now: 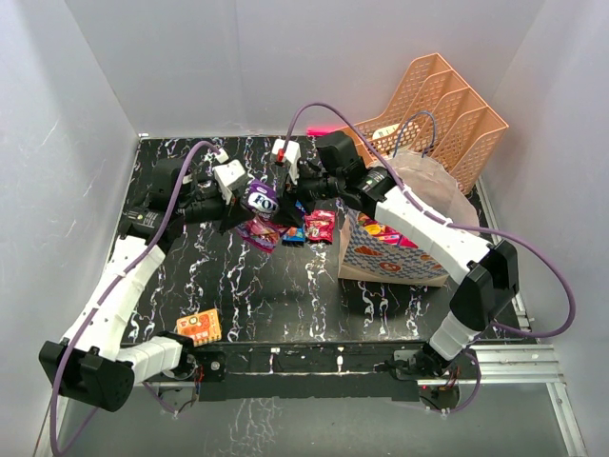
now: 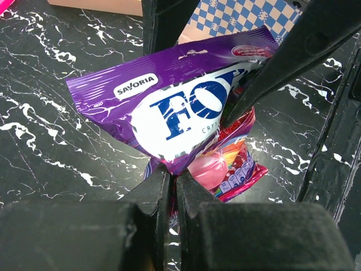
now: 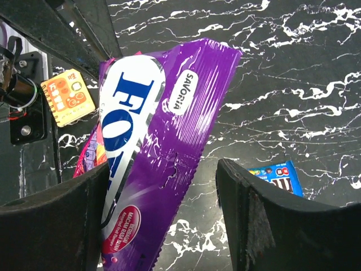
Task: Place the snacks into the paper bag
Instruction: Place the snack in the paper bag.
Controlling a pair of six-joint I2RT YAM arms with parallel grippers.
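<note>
A purple foil snack packet hangs above the table at the back centre. My left gripper is shut on the packet's lower edge. My right gripper is open, and the other end of the purple packet lies between its jaws, against the left finger, with a wide gap to the right finger. A pink packet hangs in the air with it. More snacks lie beside the paper bag, which stands open at the right with packets inside.
A peach mesh organizer stands behind the bag at the back right. An orange packet lies near the front left edge. A blue packet lies on the table by my right finger.
</note>
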